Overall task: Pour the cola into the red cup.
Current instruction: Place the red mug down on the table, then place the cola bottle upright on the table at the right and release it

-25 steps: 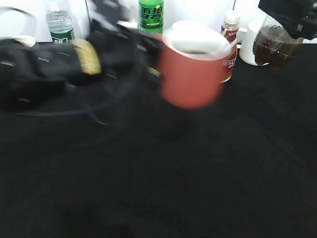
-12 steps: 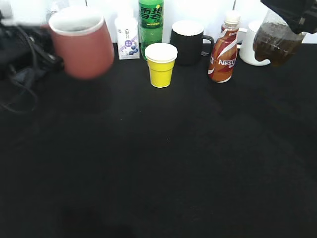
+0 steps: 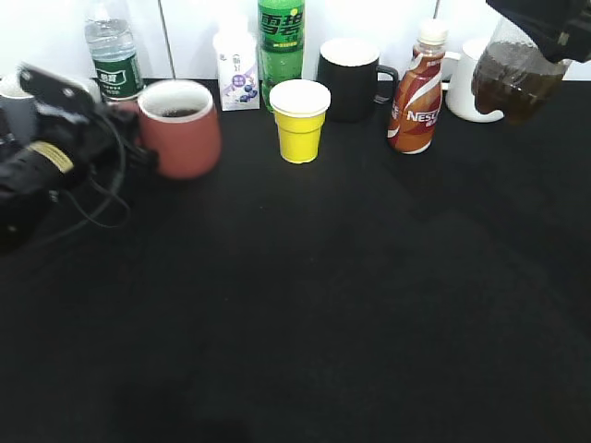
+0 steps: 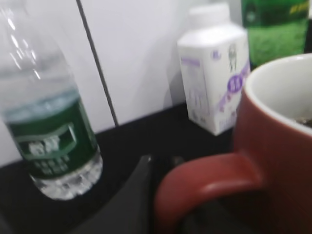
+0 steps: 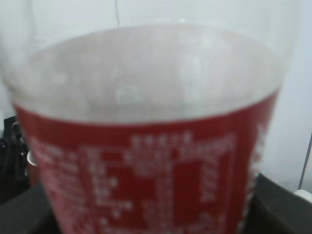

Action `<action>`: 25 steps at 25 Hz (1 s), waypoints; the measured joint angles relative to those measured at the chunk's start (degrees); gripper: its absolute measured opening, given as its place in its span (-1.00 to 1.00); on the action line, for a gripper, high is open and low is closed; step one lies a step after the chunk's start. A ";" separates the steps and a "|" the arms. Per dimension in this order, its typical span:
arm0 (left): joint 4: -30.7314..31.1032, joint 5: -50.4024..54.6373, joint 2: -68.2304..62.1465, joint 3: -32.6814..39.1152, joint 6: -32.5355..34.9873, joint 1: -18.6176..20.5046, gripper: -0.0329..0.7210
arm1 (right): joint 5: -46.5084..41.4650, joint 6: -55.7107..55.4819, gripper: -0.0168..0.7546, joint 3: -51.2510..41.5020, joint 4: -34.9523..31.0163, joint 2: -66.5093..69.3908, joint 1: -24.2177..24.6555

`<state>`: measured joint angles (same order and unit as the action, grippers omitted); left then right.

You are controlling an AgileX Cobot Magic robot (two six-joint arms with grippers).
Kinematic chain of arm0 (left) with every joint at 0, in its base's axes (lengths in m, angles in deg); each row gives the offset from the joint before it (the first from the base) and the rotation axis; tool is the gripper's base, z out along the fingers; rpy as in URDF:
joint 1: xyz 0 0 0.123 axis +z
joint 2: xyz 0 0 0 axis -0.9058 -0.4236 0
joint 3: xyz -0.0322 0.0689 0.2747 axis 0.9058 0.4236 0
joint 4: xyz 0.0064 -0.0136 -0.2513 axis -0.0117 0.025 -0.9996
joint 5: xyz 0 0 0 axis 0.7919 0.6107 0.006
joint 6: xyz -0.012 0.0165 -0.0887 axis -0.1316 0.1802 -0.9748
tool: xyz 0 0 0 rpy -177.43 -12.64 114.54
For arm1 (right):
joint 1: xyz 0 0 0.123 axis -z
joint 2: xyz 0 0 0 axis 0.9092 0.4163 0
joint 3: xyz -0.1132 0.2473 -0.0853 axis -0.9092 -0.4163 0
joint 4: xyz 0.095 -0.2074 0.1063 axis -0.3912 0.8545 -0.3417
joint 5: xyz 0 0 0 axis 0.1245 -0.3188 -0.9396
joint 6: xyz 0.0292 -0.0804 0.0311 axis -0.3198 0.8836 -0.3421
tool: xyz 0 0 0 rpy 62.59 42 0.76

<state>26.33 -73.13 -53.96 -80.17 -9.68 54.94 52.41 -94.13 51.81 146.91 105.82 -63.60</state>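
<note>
The red cup point(image 3: 180, 131) stands at the back left of the black table, with dark liquid showing inside. My left gripper point(image 3: 137, 152) is shut on its loop handle. In the left wrist view one dark finger point(image 4: 129, 197) lies against the handle of the red cup point(image 4: 273, 146); the other finger is hidden. My right gripper point(image 3: 552, 23) holds the cola bottle point(image 3: 511, 81) high at the top right, its base hanging into view with brown liquid in it. The right wrist view is filled by the bottle's red label point(image 5: 146, 175), with my right gripper point(image 5: 151, 222) shut round it.
Along the back wall stand a water bottle point(image 3: 113, 51), a white milk carton point(image 3: 236, 72), a green soda bottle point(image 3: 282, 41), a yellow cup point(image 3: 300, 125), a dark mug point(image 3: 349, 78), a Nescafe bottle point(image 3: 416, 92) and a white mug point(image 3: 464, 83).
My left arm swung the red cup from the middle to the far left, then lowered it to the back left of the table. The cola bottle has stayed high at the right.
</note>
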 joint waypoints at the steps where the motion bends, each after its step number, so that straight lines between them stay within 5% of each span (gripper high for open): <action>1: -0.17 -0.07 -1.34 -0.25 0.05 0.00 -0.75 | 0.00 0.00 0.32 0.00 0.00 0.00 0.00; 5: -0.99 -2.48 -3.36 -0.38 -0.59 0.00 -0.74 | 0.00 0.00 0.32 0.00 0.00 0.00 0.00; 10: -2.56 -4.05 -3.37 0.34 -0.98 0.00 -0.21 | 0.00 0.00 0.32 0.00 -0.05 0.00 0.00; 19: -3.62 -6.08 4.74 12.45 -1.17 0.00 -0.19 | -0.54 0.16 0.32 0.00 -0.75 0.00 0.00; 25: 0.14 -1.65 22.89 25.11 -3.17 -0.82 -0.19 | -6.90 15.68 0.32 0.00 -11.69 5.22 0.00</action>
<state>26.47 -74.78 -31.07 -55.06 -12.85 54.12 45.51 -78.45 51.81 135.22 111.04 -63.60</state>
